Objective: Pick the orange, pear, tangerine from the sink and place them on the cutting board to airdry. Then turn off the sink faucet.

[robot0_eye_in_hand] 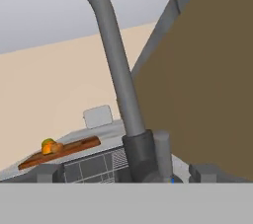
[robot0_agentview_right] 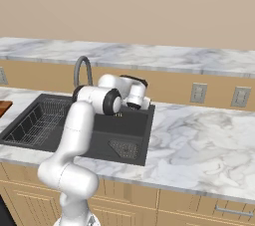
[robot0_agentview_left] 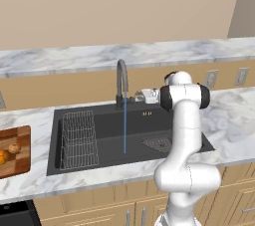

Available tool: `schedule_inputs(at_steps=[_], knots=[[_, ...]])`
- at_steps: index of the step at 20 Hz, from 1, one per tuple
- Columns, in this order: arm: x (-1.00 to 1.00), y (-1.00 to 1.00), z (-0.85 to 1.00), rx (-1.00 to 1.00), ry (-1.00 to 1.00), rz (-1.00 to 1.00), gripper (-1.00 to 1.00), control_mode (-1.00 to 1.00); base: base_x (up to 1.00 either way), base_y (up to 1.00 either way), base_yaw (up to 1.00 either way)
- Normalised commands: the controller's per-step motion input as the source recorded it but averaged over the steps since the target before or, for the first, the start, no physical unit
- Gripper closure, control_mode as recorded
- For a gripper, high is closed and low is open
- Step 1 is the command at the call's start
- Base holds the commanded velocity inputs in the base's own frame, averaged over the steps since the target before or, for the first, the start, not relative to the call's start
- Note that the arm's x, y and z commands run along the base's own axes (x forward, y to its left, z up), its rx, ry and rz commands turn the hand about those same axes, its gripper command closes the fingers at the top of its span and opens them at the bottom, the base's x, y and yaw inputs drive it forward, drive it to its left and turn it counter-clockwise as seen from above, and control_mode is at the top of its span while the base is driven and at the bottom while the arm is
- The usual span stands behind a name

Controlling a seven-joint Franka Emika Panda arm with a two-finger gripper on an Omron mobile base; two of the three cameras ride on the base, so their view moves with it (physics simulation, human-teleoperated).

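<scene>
Our pincer (robot0_agentview_left: pixel 141 95), jaws apart and holding nothing, sits at the sink faucet (robot0_agentview_left: pixel 121 83) base, water running. Fruit rests on the cutting board (robot0_agentview_left: pixel 20 151) at nine o'clock. We risk missing the small lever.

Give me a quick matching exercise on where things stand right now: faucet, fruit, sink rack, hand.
Things:
1. sink faucet
2. fruit
3. wire rack
4. hand

States:
A. on the cutting board
B. open, close to the right of the faucet base
C. running a stream of water
D. at one side of the sink

Pairs: 1-C, 2-A, 3-D, 4-B
</scene>
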Motion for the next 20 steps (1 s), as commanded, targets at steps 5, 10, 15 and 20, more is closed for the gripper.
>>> schedule_inputs(at_steps=[5, 10, 15, 20], knots=[[0.47, 0.02, -0.23, 0.0, 0.0, 0.0, -1.0, -1.0, 0.0, 0.0, 0.0], [0.53, 0.0, -0.06, 0.0, 0.0, 0.0, -1.0, -1.0, 0.0, 0.0, 0.0], [0.33, 0.18, 0.14, 0.0, 0.0, 0.02, -1.0, -1.0, 0.0, 0.0, 0.0], [0.34, 0.45, 0.37, 0.0, -0.01, 0.02, -1.0, -1.0, 0.0, 0.0, 0.0]])
